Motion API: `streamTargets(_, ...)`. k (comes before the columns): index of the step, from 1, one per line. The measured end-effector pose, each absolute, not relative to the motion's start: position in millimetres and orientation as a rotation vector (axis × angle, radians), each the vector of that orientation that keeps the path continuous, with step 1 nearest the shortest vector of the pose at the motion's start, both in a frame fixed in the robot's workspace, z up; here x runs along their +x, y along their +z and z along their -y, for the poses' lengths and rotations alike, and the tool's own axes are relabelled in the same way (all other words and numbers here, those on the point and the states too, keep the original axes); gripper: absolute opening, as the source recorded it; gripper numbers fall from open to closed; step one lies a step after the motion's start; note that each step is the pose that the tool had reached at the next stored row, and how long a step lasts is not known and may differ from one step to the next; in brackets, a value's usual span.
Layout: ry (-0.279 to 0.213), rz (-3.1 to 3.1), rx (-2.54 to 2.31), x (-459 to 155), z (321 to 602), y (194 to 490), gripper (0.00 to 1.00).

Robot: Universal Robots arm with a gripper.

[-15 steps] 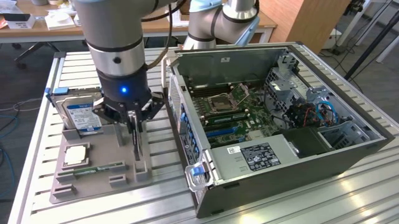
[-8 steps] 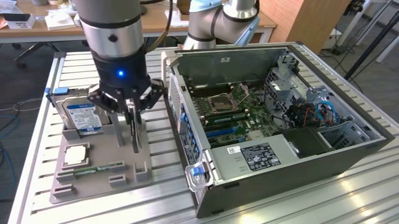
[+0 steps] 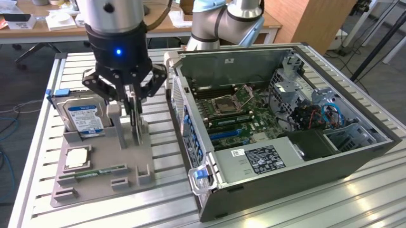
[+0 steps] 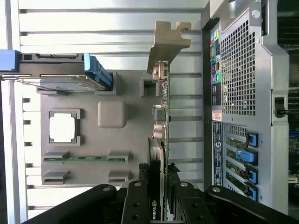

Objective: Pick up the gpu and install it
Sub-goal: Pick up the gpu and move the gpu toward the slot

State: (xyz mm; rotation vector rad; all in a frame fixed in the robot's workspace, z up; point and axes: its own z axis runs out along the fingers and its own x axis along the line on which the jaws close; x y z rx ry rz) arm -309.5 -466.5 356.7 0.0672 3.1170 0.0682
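A: Exterior view first. Seeing what?
B: Seeing the gripper (image 3: pixel 131 102) low over the tray (image 3: pixel 127 159), clamped on the gpu (image 3: pixel 136 128), upright on edge between drive (image 3: pixel 83 118) and open case (image 3: pixel 285 190).
A: Touching the tray?
B: Can't tell.
A: And on the wrist view?
B: Looking along the gpu (image 4: pixel 158 158) edge-on. Finding fingers (image 4: pixel 137 205) pressed against both faces, bracket (image 4: pixel 169 42) at the far end, just beside the case (image 4: pixel 238 70).

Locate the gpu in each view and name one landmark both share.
Exterior view: the gpu is held on edge over the grey holder, on the exterior view's left of the computer case.
Wrist view: the gpu is seen edge-on, between holder and case rear.
Shared landmark: the blue-labelled hard drive.
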Motion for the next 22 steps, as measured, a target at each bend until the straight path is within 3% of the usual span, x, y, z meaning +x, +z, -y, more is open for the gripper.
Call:
streamTargets(16, 0.068, -3.117, 0.067, -309, 467, 426, 0.26)
streamTargets(22, 0.069, -3.117, 0.067, -310, 467, 434, 0.26)
